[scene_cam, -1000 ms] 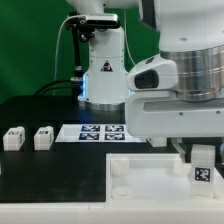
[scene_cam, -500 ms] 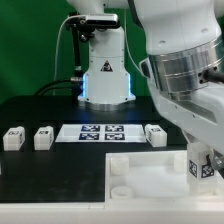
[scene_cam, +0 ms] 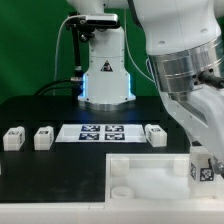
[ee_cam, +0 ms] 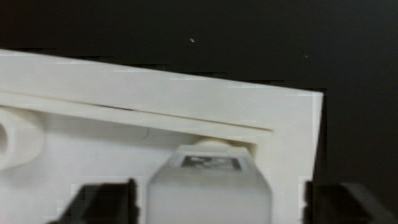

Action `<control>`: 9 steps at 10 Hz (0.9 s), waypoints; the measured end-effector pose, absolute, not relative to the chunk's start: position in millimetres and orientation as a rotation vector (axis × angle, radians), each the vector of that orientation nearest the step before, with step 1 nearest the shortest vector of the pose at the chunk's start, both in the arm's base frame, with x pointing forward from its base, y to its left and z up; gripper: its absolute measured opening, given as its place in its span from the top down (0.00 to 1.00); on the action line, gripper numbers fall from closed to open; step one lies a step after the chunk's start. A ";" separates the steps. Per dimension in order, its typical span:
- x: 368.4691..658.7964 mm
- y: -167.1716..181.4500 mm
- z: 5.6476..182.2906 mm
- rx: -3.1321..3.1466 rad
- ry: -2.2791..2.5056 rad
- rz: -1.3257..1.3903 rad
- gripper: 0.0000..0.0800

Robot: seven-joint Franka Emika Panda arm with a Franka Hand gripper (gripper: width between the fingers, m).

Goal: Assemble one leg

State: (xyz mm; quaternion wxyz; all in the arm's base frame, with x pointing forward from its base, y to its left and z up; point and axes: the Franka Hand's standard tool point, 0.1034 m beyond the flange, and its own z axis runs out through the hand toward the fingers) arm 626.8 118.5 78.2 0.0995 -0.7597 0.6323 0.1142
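Note:
A leg (ee_cam: 210, 178), a short white post with a black-and-white tag, stands upright in a corner of the large white tray-like piece (ee_cam: 125, 100). My gripper (ee_cam: 222, 205) straddles it. Its dark fingers (ee_cam: 107, 202) stand on either side with a narrow gap to the leg, so the jaws are open and not pressing on it. In the exterior view the same leg (scene_cam: 203, 168) sits at the tray-like piece's (scene_cam: 150, 180) near right corner, under the arm's hand.
Three more loose legs lie on the black table: two (scene_cam: 13, 138) (scene_cam: 43, 137) at the exterior view's left and one (scene_cam: 155, 134) beside the marker board (scene_cam: 100, 132). The robot base (scene_cam: 103, 70) stands behind. A round socket (scene_cam: 118, 171) shows in the tray-like piece.
The arm's bulk has swung toward the exterior view's right, uncovering the loose leg by the marker board. The leg in the tray corner stays in place, and the fingers now stand apart from it.

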 end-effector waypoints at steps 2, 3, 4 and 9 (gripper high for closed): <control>620.3 121.2 74.8 -2.463 1.570 0.353 0.21; 617.4 124.7 74.5 -2.615 1.334 0.327 0.19; 616.4 126.6 73.6 -2.669 1.208 0.311 0.19; 625.2 118.5 67.4 -2.929 0.235 0.083 0.19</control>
